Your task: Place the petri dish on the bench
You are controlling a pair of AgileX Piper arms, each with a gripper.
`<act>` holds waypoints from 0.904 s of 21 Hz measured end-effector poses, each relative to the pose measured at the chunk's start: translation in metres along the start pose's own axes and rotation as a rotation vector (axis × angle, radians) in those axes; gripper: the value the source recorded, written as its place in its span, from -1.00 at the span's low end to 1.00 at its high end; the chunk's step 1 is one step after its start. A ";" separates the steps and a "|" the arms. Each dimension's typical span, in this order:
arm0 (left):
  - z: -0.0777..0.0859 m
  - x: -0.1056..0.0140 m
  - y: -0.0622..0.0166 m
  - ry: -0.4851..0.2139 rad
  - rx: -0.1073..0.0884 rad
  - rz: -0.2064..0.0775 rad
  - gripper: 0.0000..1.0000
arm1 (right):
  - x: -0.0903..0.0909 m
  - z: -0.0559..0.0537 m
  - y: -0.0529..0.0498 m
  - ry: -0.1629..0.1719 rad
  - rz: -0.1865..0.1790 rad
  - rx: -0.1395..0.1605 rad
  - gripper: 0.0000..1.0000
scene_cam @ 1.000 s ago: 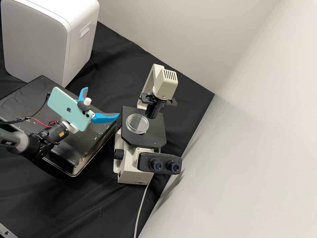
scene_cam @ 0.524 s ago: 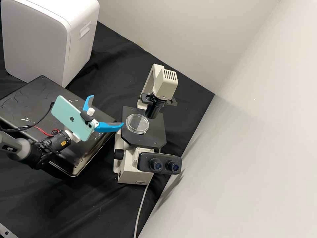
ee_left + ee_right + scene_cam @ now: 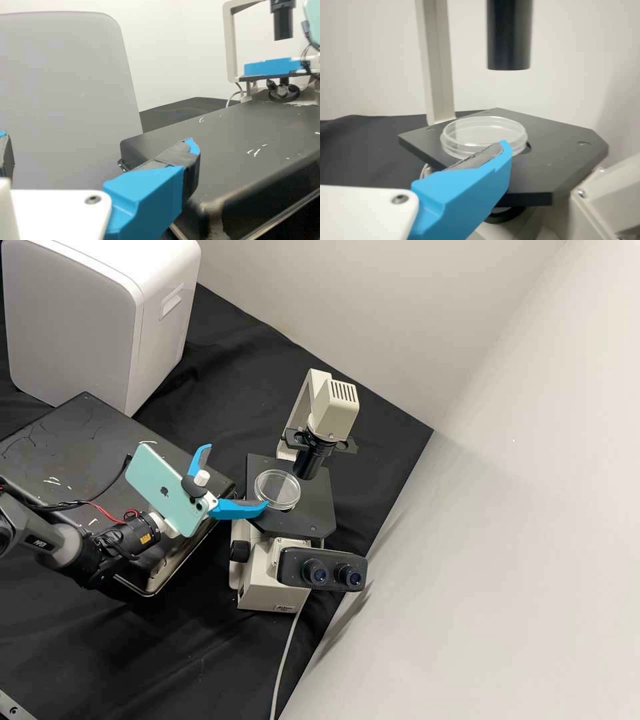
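Pincer on the right arm (image 3: 236,476) gapes wide and empty, one fingertip just beside the petri dish (image 3: 277,488) on the microscope stage (image 3: 303,510); left pincer (image 3: 97,140) spread too, empty.

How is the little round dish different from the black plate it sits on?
The petri dish is clear and round; the microscope stage is black with straight edges and corners. The dish is smaller and lies on top; the stage is wider and carries it. Both lie flat under the dark lens tube.
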 end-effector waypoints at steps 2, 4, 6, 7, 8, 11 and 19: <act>0.000 0.000 -0.0009 0.002 0.004 -0.005 1.00 | 0.000 0.002 0.002 -0.008 0.006 0.002 1.00; 0.000 0.001 -0.0010 0.004 0.006 -0.004 1.00 | 0.001 0.003 0.004 -0.009 0.009 -0.002 1.00; 0.000 0.001 -0.0014 0.005 0.009 -0.005 1.00 | 0.002 0.004 0.007 -0.015 0.019 -0.002 1.00; 0.000 0.001 -0.0017 0.005 0.010 -0.006 1.00 | 0.002 0.006 0.010 -0.020 0.026 -0.003 1.00; 0.000 0.001 -0.0017 0.005 0.010 -0.006 1.00 | 0.003 0.007 0.011 -0.025 0.031 -0.002 1.00; 0.000 0.001 -0.0015 0.005 0.010 -0.004 1.00 | 0.006 0.008 0.015 -0.031 0.041 0.006 1.00; -0.001 0.001 -0.0017 0.012 0.011 -0.005 1.00 | 0.022 0.017 0.021 -0.060 0.052 0.016 1.00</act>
